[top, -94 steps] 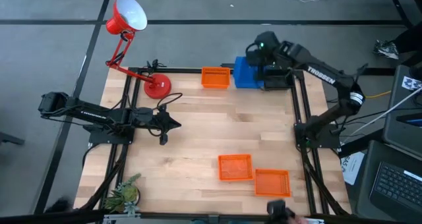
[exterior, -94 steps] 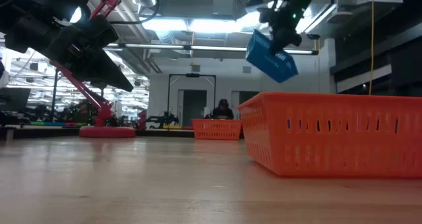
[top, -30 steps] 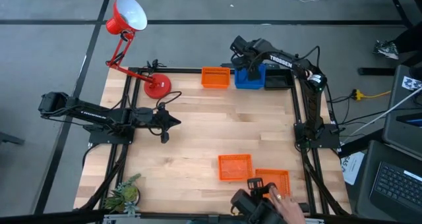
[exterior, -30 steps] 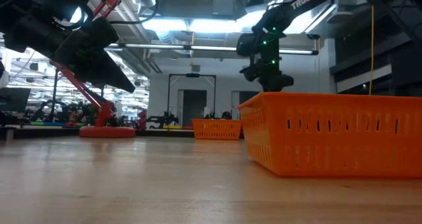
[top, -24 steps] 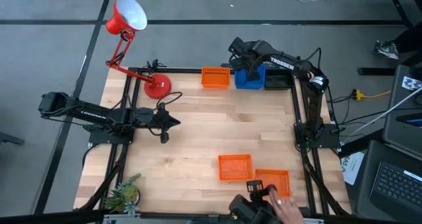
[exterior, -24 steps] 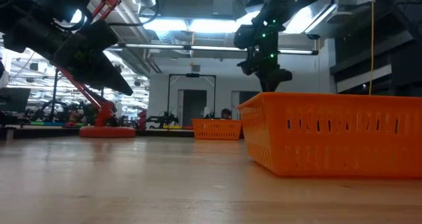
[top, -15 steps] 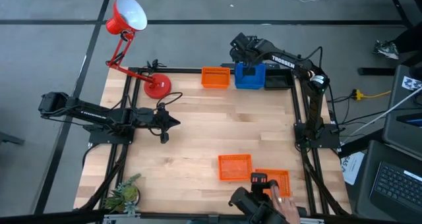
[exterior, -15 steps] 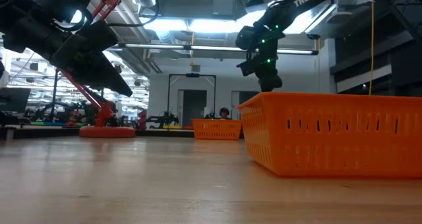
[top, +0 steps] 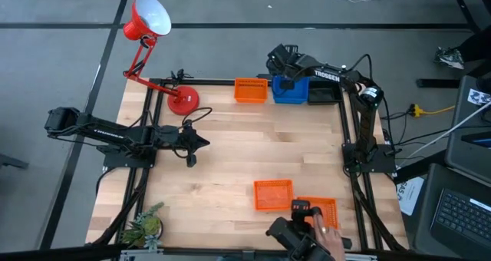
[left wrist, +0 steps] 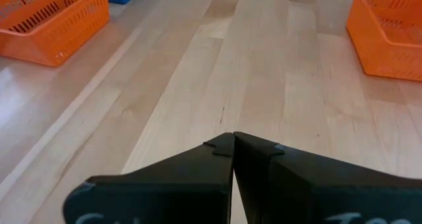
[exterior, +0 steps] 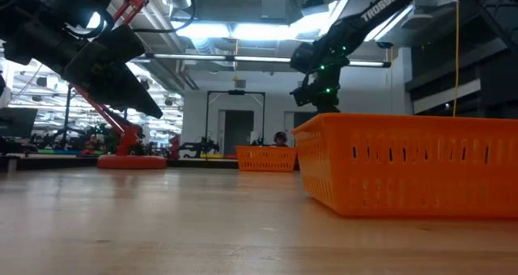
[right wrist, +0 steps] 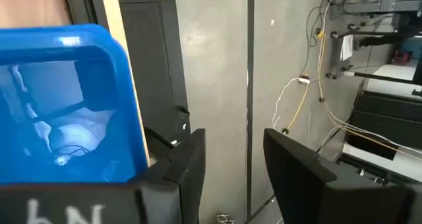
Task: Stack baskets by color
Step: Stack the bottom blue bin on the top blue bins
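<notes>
A blue basket [top: 293, 90] stands on its bottom at the table's far edge, next to an orange basket [top: 251, 90]. Two more orange baskets [top: 273, 194] [top: 317, 209] sit side by side on the table near its front edge. My right gripper [top: 279, 62] hovers open over the blue basket's far left corner. In the right wrist view one finger [right wrist: 186, 159] stands just outside the blue wall [right wrist: 129, 112], with nothing between the fingers. My left gripper [top: 196, 144] waits shut above the table's left half.
A red desk lamp [top: 146, 27] stands on its base [top: 182, 100] at the far left corner. A dark rectangular thing [top: 324, 94] lies right of the blue basket. A person's hand with a dark device [top: 307, 232] is at the front edge. A small plant [top: 146, 224] sits front left.
My right gripper has come down and opened over the blue basket's far side while its wrist rolled and tipped. The blue basket has gone from my right gripper's hold in the air to the table's far edge. The person's hand at the front edge has shifted slightly.
</notes>
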You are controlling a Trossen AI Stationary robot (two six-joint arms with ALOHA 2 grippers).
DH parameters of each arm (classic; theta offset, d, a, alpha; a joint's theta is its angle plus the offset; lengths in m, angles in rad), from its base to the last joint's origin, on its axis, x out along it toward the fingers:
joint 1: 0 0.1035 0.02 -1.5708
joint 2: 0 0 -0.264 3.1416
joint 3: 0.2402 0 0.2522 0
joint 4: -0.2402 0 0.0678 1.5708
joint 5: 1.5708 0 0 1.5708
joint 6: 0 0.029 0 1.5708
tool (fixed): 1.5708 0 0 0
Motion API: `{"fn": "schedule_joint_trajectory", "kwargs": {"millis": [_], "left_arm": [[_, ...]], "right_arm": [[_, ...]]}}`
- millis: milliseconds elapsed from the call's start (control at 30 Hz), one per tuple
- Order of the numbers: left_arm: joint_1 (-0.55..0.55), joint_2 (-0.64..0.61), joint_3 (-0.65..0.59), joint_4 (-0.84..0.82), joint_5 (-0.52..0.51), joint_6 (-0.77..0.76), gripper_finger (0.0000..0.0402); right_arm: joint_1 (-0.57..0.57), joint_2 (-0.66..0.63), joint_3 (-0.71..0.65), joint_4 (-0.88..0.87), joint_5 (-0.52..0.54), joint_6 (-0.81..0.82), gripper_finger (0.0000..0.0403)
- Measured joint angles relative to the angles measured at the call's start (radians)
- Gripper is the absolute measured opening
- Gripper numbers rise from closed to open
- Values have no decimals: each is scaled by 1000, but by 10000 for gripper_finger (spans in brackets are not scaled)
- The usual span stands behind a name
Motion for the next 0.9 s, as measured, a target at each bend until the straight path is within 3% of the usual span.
{"fn": "schedule_joint_trajectory", "kwargs": {"millis": [667, 733, 900], "left_arm": [[0, 0, 0, 1, 0, 0, 0], [0, 0, 0, 1, 0, 0, 0], [0, 0, 0, 1, 0, 0, 0]], "right_arm": [[-4, 0, 10, -6, -232, 117, 153], [-3, 0, 10, 16, -204, 117, 153], [-3, 0, 30, 72, 12, 109, 153]]}}
